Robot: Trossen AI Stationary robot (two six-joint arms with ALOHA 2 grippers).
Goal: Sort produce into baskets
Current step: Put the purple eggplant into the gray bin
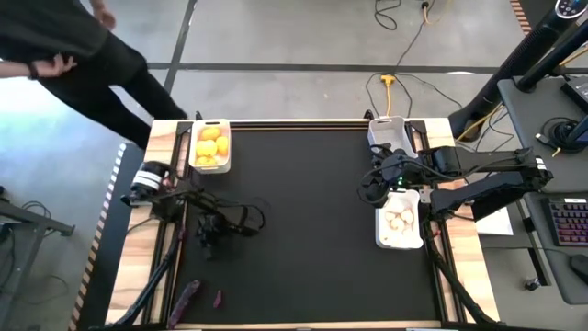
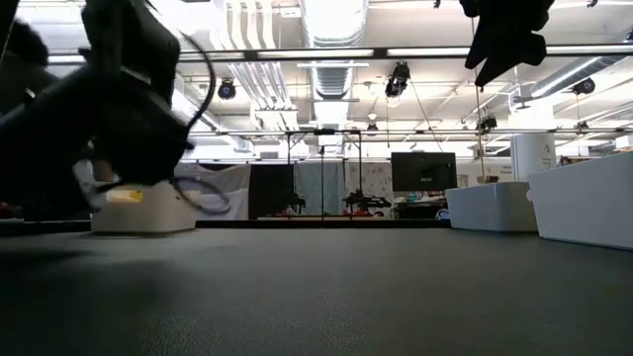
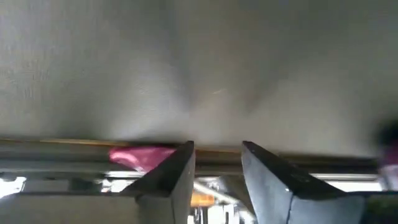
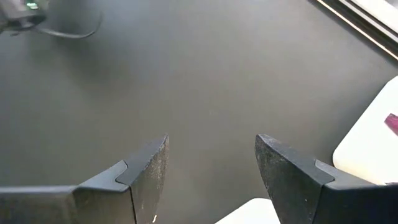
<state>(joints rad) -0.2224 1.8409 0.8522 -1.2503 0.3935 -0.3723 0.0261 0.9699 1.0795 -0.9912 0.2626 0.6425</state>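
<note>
A far-left basket (image 1: 209, 145) holds several yellow lemons (image 1: 210, 147). On the right, one basket (image 1: 400, 227) holds white garlic bulbs (image 1: 398, 221), and another basket (image 1: 390, 131) stands beyond it at the far edge. A purple bit (image 4: 392, 122) shows in a basket in the right wrist view. Two purple eggplant pieces (image 1: 186, 299) (image 1: 218, 297) lie at the mat's near-left corner. My left gripper (image 1: 209, 241) is open and empty low over the mat's left part (image 3: 217, 146). My right gripper (image 1: 370, 191) is open and empty above the mat beside the garlic basket (image 4: 211, 140).
The black mat (image 1: 303, 221) lies bare between the two arms. A person in dark clothes (image 1: 73, 55) stands beyond the table's far-left corner. Wooden borders and rails (image 1: 165, 267) run along the mat's left and right sides. A yellow cable (image 1: 390, 87) lies on the floor behind.
</note>
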